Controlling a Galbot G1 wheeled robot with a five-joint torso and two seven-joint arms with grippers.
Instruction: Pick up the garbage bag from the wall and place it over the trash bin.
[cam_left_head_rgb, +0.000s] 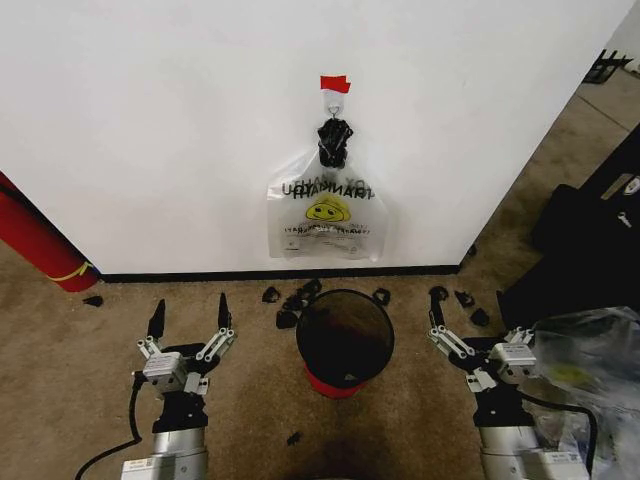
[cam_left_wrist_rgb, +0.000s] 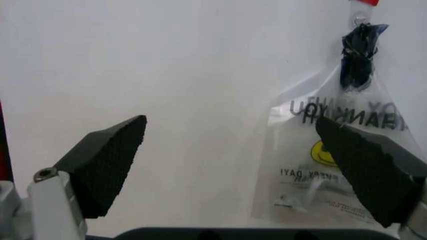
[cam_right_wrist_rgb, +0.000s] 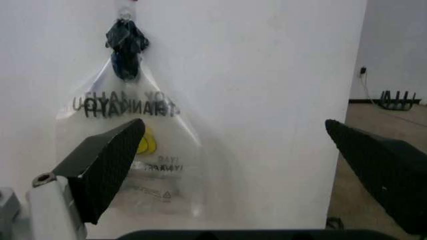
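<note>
The garbage bag (cam_left_head_rgb: 328, 215) hangs flat on the white wall (cam_left_head_rgb: 150, 120) from a small metal hook (cam_left_head_rgb: 335, 103) under a red tape strip (cam_left_head_rgb: 334, 84). Its dark handles are bunched at the hook, with the smiley and black print below. The trash bin (cam_left_head_rgb: 345, 335), black with a red base, stands on the carpet right under the bag. My left gripper (cam_left_head_rgb: 190, 310) hovers open to the left of the bin, well short of the wall. My right gripper (cam_left_head_rgb: 478, 320) is open to the right of the bin. The bag (cam_left_wrist_rgb: 333, 150) lies beyond the left fingers (cam_left_wrist_rgb: 107, 165) and also appears as the bag (cam_right_wrist_rgb: 133, 140) in the right wrist view.
A long red cylinder (cam_left_head_rgb: 35, 240) leans at the far left. Small black pieces (cam_left_head_rgb: 290, 300) are scattered along the black baseboard (cam_left_head_rgb: 200, 274). A bulky clear plastic bundle (cam_left_head_rgb: 590, 370) and dark furniture (cam_left_head_rgb: 590, 230) crowd the right side.
</note>
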